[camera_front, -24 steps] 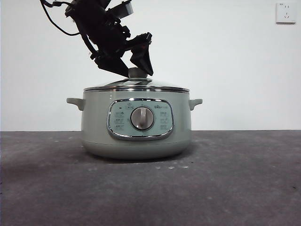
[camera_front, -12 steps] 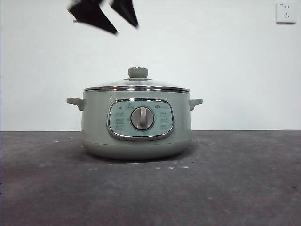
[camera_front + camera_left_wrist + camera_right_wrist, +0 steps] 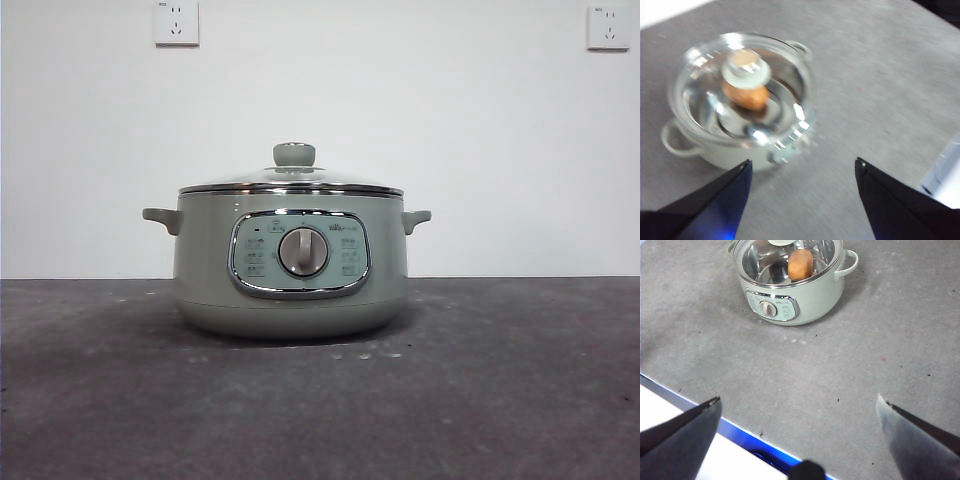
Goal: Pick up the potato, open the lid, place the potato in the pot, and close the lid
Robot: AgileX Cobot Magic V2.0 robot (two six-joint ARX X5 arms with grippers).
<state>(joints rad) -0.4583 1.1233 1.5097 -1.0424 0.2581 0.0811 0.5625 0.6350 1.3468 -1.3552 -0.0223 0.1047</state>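
Where a second ago a black gripper stood over the lid's knob, and half a second ago only its dark tips showed at the top of the front view, that view now holds no arm at all. The left gripper (image 3: 802, 172) hangs released and empty above the table, jaws partly open, looking down on the pot (image 3: 735, 152) from well clear of it. The right gripper (image 3: 797, 410) is likewise parted and holds nothing, high over the near edge of the worktop (image 3: 850, 365), where a blue strip (image 3: 740, 432) runs along the border. The pot (image 3: 290, 265) stands apart from both, toward the middle of the grey worktop (image 3: 500, 380), dial (image 3: 302, 251) facing front. The lid (image 3: 291, 180) sits closed and level on its rim, knob (image 3: 294, 154) upright. Through the glass, the potato (image 3: 800, 264) lies on the shiny pot floor; in the left wrist view the potato (image 3: 745, 96) shows just under the knob (image 3: 746, 70), though that picture is blurred. Bare worktop lies open on all sides of the pot. Two wall sockets (image 3: 176, 22) show on the white wall behind.
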